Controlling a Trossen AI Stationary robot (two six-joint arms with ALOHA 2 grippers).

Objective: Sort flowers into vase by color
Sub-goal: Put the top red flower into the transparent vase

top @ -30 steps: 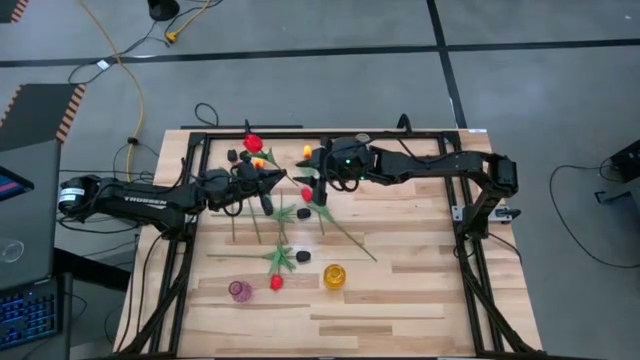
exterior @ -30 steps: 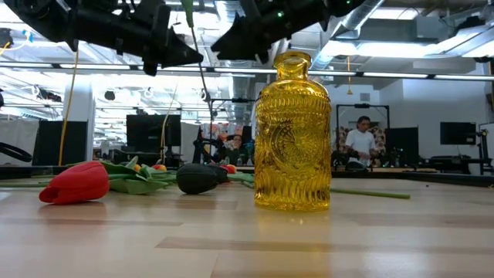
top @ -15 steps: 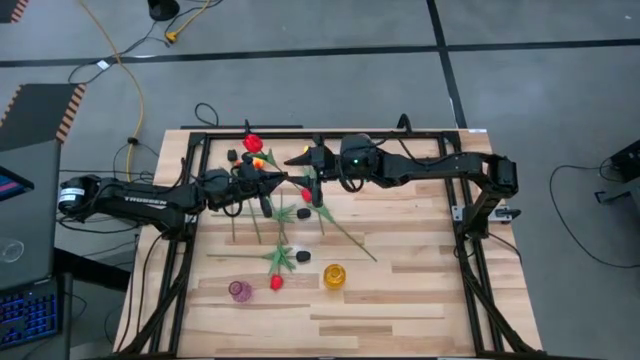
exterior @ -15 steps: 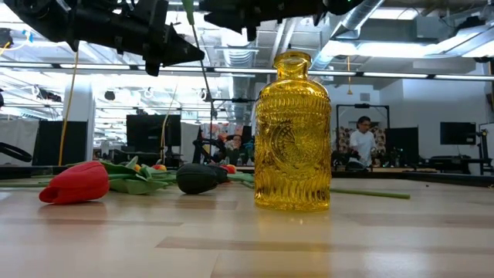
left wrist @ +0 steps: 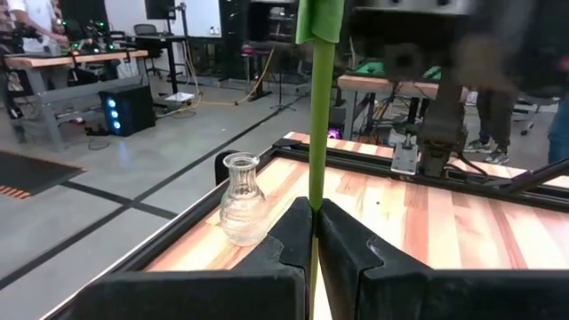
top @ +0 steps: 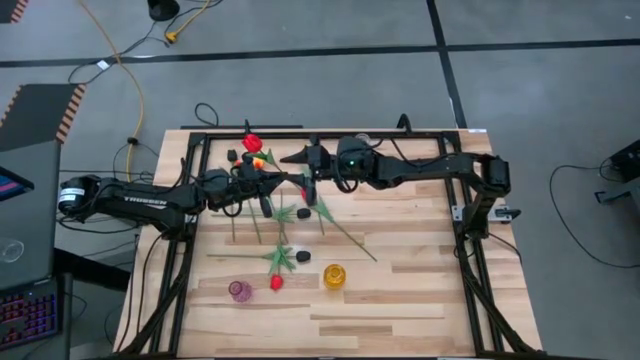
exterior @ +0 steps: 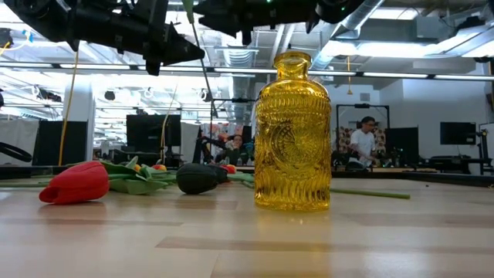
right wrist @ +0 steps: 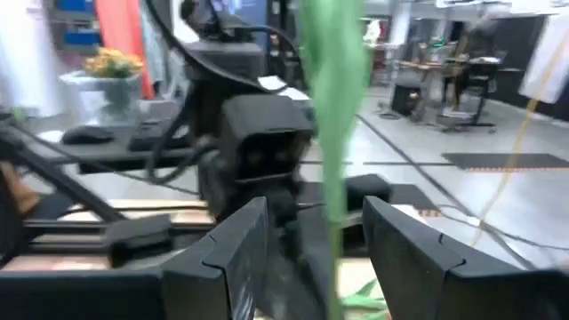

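1. Flowers mostly lie scattered mid-table; I see one green stem standing upright, pinched at the table's back
2. My left gripper is clamped on that stem, fingers pressed together around it
3. My right gripper faces it with fingers spread apart, the stem between them, not gripped
4. Nearer the front edge stand the yellow vase and a pink vase, a red tulip lying between them

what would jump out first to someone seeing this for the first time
Probably the yellow glass vase, looming at the table's front in the low view. Next, the left end effector, shut on a green stem held upright mid-table, with the right end effector open around that stem.
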